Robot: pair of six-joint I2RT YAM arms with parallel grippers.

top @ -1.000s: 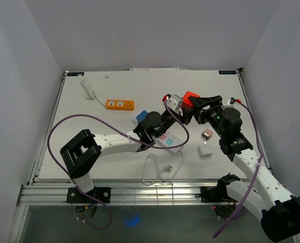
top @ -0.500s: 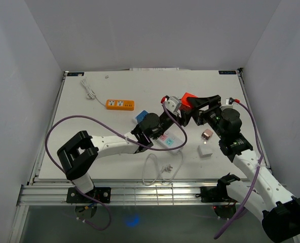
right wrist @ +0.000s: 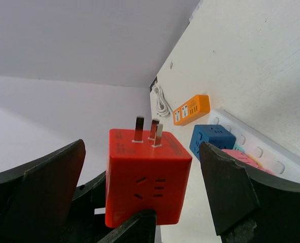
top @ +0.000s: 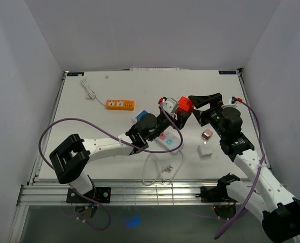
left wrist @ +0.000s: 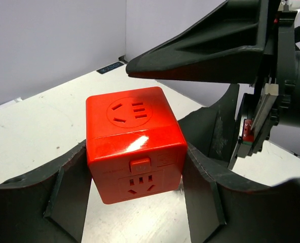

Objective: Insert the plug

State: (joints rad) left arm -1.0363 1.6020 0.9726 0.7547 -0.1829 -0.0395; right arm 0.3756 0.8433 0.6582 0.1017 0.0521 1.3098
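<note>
From above, we see the left gripper [top: 181, 107] pinching the red plug [top: 185, 104], a cube, held over the table [top: 140, 86]. The right gripper [top: 193, 105] faces it with fingers spread and the cube just at their tips. Whether they touch it we cannot tell from here. A white power strip [top: 174, 144] lies near the left fingers, and an orange power strip [top: 120, 105] sits well apart from them.

In the left wrist view, both left fingers press against opposite sides of the cube, with socket holes showing on two faces. One right finger hangs close beside it.

In the right wrist view, the plug's three prongs [right wrist: 149, 130] point away from the left gripper. The cube sits midway between the spread right fingers, with a gap on each side.
</note>
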